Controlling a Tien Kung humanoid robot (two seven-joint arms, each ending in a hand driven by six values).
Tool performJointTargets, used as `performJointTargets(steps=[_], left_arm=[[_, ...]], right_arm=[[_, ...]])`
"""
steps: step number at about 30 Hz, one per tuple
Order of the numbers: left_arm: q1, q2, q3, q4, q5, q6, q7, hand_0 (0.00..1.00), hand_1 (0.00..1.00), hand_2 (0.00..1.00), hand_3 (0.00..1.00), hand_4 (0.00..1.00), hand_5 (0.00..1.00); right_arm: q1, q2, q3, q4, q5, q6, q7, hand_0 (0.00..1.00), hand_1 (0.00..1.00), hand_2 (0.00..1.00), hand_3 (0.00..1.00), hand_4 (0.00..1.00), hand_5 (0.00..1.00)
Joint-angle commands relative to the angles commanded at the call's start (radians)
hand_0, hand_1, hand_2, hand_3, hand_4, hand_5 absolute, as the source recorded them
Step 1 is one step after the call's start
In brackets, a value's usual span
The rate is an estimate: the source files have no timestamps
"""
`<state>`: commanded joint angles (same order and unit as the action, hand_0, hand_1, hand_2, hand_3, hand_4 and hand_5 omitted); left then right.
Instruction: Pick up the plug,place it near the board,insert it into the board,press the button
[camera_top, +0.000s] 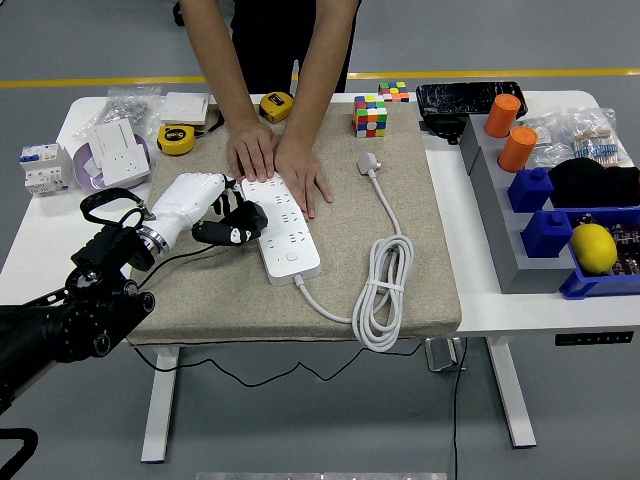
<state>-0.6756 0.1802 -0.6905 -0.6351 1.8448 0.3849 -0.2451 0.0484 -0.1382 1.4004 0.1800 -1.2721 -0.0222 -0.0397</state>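
My left hand (222, 216), white-backed with black fingers, is at the left edge of the white power strip (285, 235) on the beige mat. Its fingers are curled around a black plug (240, 224), which touches or nearly touches the strip's left side. The plug's thin black cable (185, 254) trails off over the mat's front edge. A person at the far side presses both hands (280, 160) on the strip's far end. The strip's round button shows at its near end. The right arm is out of view.
The strip's own white plug (369, 161) and coiled white cable (384, 290) lie right of it on the mat (420, 200). Tape measures (177, 138), a socket (117, 152) and a puzzle cube (371, 116) sit at the back. Grey and blue bins (545, 235) stand at the right.
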Motion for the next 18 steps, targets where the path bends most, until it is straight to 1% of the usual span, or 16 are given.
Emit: performJointTargets(steps=[18], left_arm=[[-0.004, 0.004, 0.017, 0.009, 0.007, -0.001, 0.0, 0.394, 0.346, 0.32, 0.322, 0.591, 0.152]], right_arm=[[-0.001, -0.001, 0.001, 0.0, 0.0, 0.0, 0.002, 0.928, 0.789, 0.747, 0.78, 0.998, 0.795]])
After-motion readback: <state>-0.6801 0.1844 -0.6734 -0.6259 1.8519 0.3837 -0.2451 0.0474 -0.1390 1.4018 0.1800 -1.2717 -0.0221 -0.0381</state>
